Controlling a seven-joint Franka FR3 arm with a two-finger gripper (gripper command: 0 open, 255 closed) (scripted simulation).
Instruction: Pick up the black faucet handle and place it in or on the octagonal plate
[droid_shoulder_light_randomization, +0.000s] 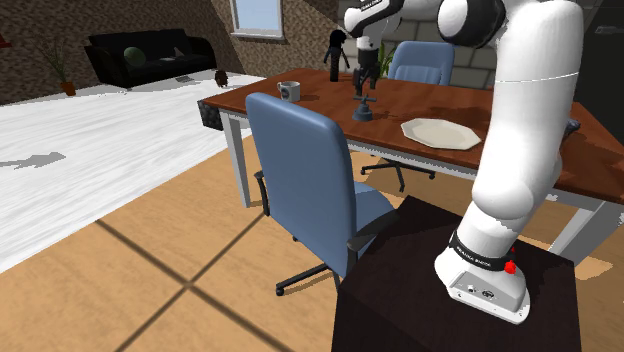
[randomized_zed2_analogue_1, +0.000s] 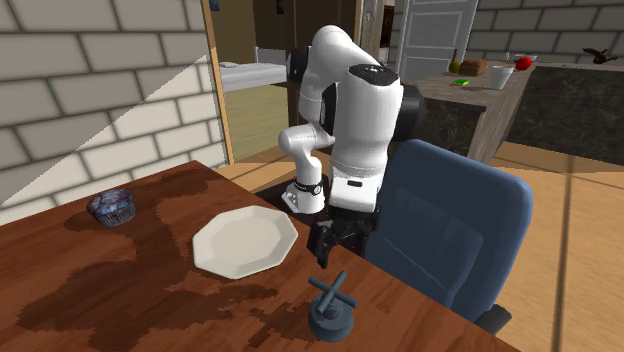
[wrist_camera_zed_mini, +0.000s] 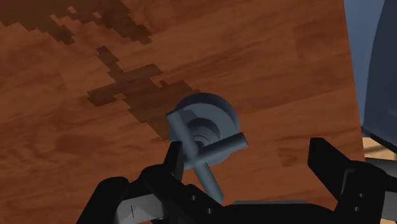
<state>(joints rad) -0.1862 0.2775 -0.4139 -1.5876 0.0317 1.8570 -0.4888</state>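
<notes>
Farthest from the tool on the shoulder view's left stands a blue chair, drawn up to the bench. Nearer the tool come a small grey mug and then a dark upright figure, just beside the tool in that view. Directly below the tool sits the faucet handle, which renders dark blue-grey rather than black. It is a round base with a crossed pair of bars on top, upright on the wood and untouched. The tool hovers above it with its fingers spread and nothing between them. Beyond the tool on the other side lies the pale octagonal plate, near the handle but apart from it, and bare. The step in hand looks to be the approach before the grasp. Seen along the tool, the handle lies close under one finger rather than midway. The descent would likely go better if the tool first shifts sideways to centre the cross between its fingers. It could then come straight down and close on the hub or on one bar, not across the bar tips, where the handle could twist out. A low, firm hold should also keep the base from tipping. White lettering shows on a dark band at the arm's foot, too small to read.
</notes>
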